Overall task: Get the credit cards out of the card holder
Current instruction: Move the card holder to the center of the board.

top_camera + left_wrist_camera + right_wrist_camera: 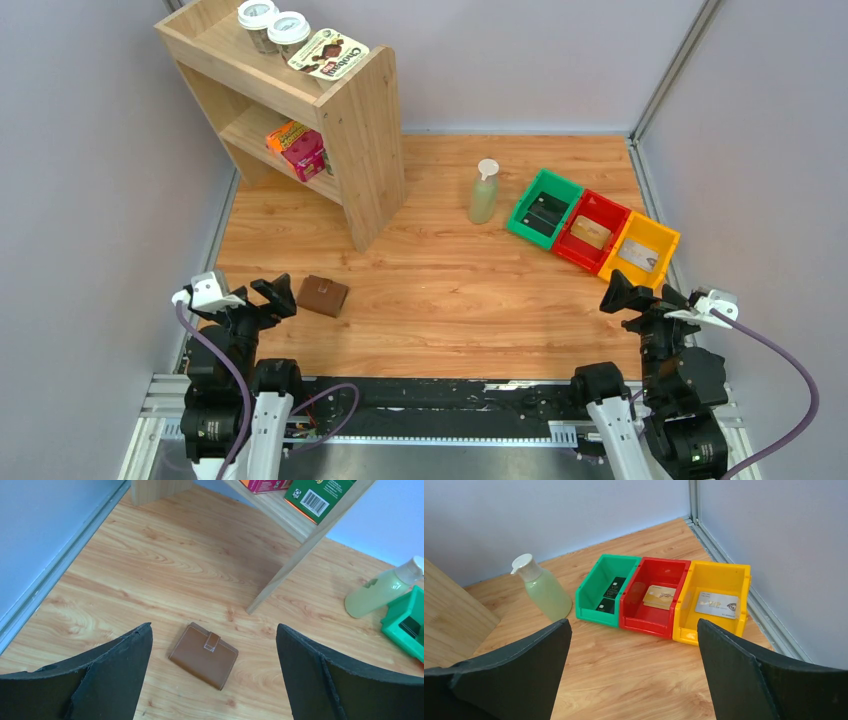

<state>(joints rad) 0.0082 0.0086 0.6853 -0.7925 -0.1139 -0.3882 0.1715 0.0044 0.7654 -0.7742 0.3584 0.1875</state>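
Nearest the bases, the left gripper [268,303] hangs low over the wooden table [450,300] w/ its black fingers [120,665] spread wide and nothing btwn them. Just beyond its tips lies the small brown leather bifold card holder [204,655], flat on the table. It's folded shut w/ the snap tab [213,641] over the edge, so no pockets or cards show.

On the other side the right gripper [635,298] is likewise wide open and empty, aimed at three plastic bins further back, well apart from them.

The bins touch in a row, one card type each, prob. sorted by colour:
- green bin [589,592]: dark card [611,591], poss. two, can't tell
- red bin [659,562]: tan-gold card [659,596]
- yellow bin [719,569]: pale grey card [717,605]

W/ the holder still closed, the task doesn't look done yet. Both arms seem held clear so nothing gets knocked.

A pale green bottle [541,587] stands beside the green bin, and the wooden shelf unit [360,130] is furthest back on the left.
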